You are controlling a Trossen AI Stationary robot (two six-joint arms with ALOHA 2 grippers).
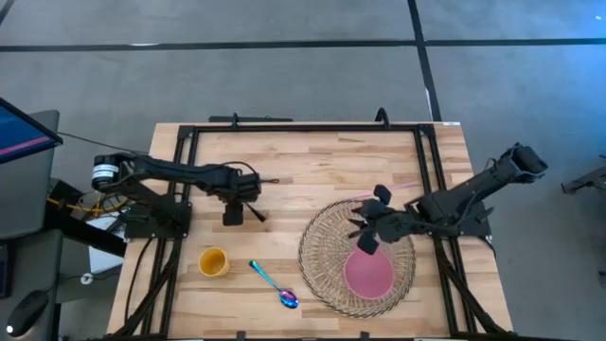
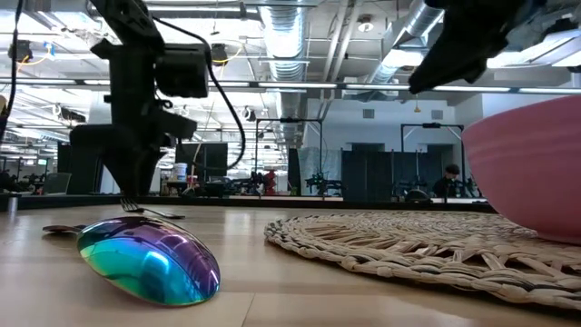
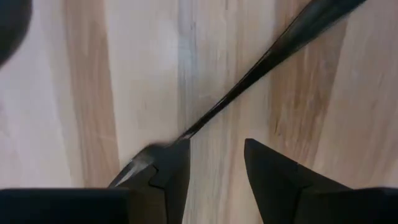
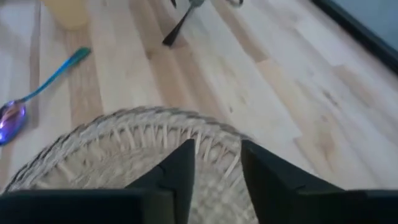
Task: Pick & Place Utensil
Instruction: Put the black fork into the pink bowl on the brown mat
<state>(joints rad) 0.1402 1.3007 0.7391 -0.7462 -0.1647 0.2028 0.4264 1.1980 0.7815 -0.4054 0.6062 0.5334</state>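
Observation:
A black fork lies flat on the wooden table, its handle running away from my left gripper. That gripper is open and points down, low over the fork's head end; one finger covers the fork's neck. An iridescent spoon lies flat near the table's near edge. My right gripper is open and hovers over the woven placemat, near the pink bowl. My left gripper comes at the fork from above, pointing down, with one finger over the neck just behind the tines and the other finger off to the side over bare wood. I cannot tell whether the finger touches the fork.
A yellow cup stands left of the spoon. The round placemat with the bowl lies mostly in the table's right half. A black frame rail runs along the far edge and down both sides. Bare wood lies between fork and placemat.

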